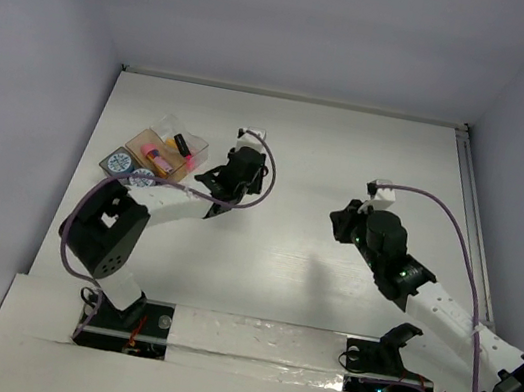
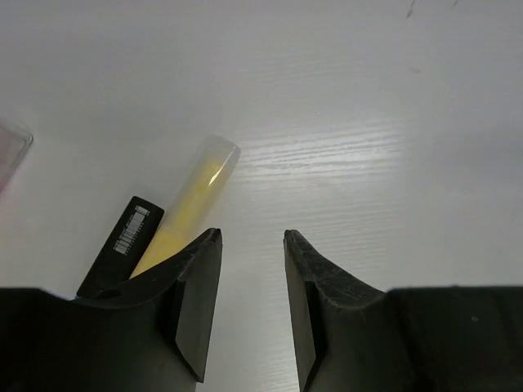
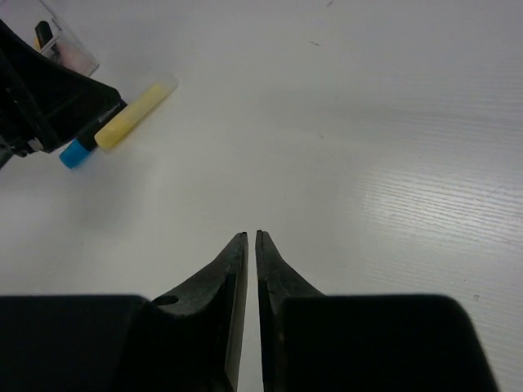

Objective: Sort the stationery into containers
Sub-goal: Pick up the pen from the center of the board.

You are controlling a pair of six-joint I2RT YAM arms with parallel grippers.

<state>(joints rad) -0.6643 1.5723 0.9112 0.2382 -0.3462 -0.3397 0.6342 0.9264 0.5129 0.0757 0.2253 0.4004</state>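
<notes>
1. Your left gripper (image 2: 252, 238) has its jaws standing apart. Only the bare table (image 2: 351, 122) shows in the gap, so it grips nothing.
2. In the left wrist view the yellow highlighter (image 2: 196, 200) lies on the table at left of centre, just beside the left-hand finger (image 2: 200, 302). It is tilted, with its clear-capped end toward the upper right. Its yellow body runs down and left until that finger's edge hides it.
3. In the right wrist view the same highlighter shows at the upper left, poking out from under the dark bulk of your left gripper. A blue end (image 3: 78, 153) sits just beside the highlighter's lower-left end. You cannot tell from here whether the two touch.
4. Your right gripper (image 3: 250, 237) has its jaws drawn almost together, with only a hairline slit between them and nothing in it. It hangs over bare table at the bottom middle of its own view.
5. In the overhead view the containers (image 1: 166, 125) sit at the upper left of the table, just left of your left gripper. An orange-pink tube (image 1: 159, 156) and a dark pink-tipped item (image 1: 183, 145) lie inside the clear box.
6. The round blue-and-white disc (image 1: 123, 162) sits at the cluster's lower-left edge, by the greyish box. Whether it lies inside is unclear.
7. Your right arm (image 1: 427, 296) is well apart from all this, in the right half of the overhead view.
</notes>
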